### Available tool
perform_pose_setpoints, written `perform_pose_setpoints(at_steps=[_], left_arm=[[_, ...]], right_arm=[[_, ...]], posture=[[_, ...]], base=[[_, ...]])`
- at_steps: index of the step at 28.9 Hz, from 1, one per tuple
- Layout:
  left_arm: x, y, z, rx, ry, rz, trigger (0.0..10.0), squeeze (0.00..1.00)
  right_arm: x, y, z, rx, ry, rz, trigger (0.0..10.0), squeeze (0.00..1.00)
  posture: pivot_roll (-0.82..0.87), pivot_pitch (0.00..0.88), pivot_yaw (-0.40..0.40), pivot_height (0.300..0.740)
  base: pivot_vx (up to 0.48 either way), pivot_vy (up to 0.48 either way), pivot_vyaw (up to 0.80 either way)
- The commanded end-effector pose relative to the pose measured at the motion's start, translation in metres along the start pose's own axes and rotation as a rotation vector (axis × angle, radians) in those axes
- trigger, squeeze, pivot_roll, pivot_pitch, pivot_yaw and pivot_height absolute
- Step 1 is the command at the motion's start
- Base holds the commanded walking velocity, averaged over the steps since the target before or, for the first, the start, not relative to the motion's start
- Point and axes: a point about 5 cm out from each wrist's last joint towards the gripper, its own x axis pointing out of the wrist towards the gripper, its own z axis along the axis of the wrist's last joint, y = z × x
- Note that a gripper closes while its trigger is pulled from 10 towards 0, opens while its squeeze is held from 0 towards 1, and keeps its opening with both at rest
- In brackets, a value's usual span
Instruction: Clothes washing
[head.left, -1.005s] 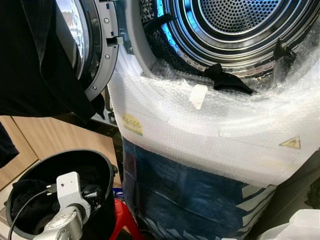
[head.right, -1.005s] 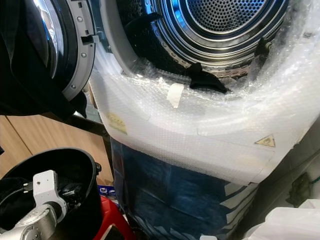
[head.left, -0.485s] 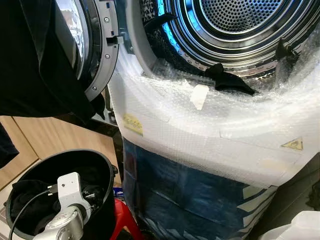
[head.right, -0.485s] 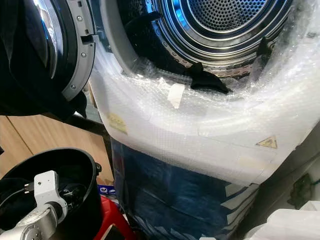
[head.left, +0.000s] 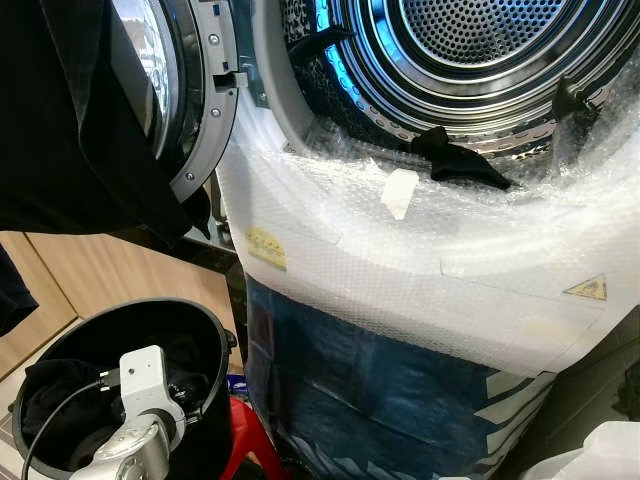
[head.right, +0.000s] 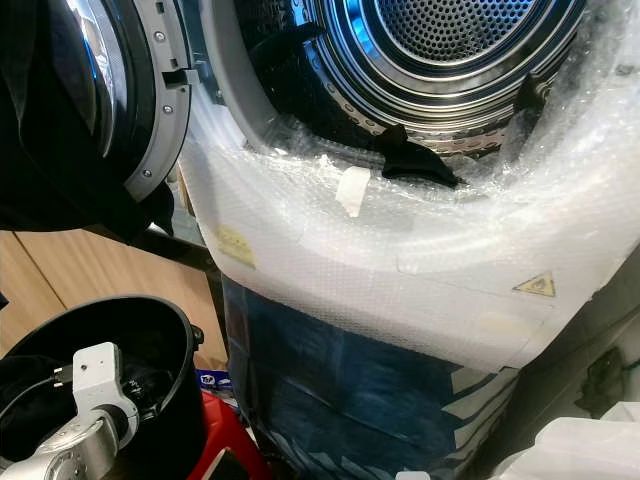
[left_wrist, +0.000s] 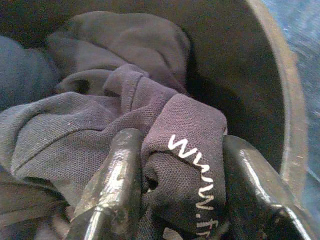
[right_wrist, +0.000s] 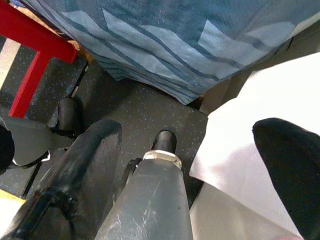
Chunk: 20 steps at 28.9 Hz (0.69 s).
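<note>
Clamping a dark garment (left_wrist: 175, 165) inside the black bucket (head.left: 195, 320), the left gripper (left_wrist: 175, 200) starts transfer — one black piece (head.left: 455, 160) already lies at the drum (head.left: 480, 50) mouth above the bucket — right gripper (right_wrist: 190, 165) idle, spread apart.

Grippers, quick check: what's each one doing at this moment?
Left gripper: shut on the dark garment inside the black bucket.
Right gripper: open, holding nothing, hanging idle above the floor.

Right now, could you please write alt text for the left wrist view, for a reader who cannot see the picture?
The left hand closes its two black fingers on a fold of dark garment printed with white letters. The garment lies crumpled with other dark clothes inside a round black bucket, near its wall.
</note>
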Motion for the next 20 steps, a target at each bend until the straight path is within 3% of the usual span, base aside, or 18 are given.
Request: perform_pose_setpoints(at_steps=[1, 9, 12, 15, 20], left_arm=[[0.000, -0.007, -0.001, 0.026, 0.016, -0.035, 0.0, 0.00], [-0.002, -0.012, -0.003, 0.053, 0.016, -0.059, 0.0, 0.00], [-0.009, -0.008, 0.011, 0.072, -0.082, -0.061, 0.0, 0.00], [-0.018, -0.007, 0.034, 0.078, -0.195, -0.128, 0.0, 0.00], [-0.042, -0.022, 0.088, 0.210, -0.352, -0.382, 0.0, 0.00]], right_arm=[[0.000, -0.002, -0.001, 0.003, 0.000, -0.007, 10.0, 0.00], [-0.001, -0.010, -0.006, -0.008, 0.006, -0.026, 10.0, 0.00], [-0.001, -0.010, -0.007, -0.016, 0.011, -0.021, 10.0, 0.00], [-0.001, -0.010, -0.004, 0.029, 0.002, -0.031, 10.0, 0.00], [0.000, -0.007, 0.001, 0.023, -0.008, -0.017, 10.0, 0.00]], posture=[[0.04, 0.056, 0.030, 0.740], [0.06, 0.047, 0.014, 0.740], [0.06, 0.037, 0.010, 0.740], [0.07, 0.029, 0.006, 0.740], [0.09, 0.016, -0.008, 0.740]], base=[[0.000, 0.000, 0.00], [0.000, 0.000, 0.00], [0.000, 0.000, 0.00], [0.000, 0.000, 0.00], [0.000, 0.000, 0.00]])
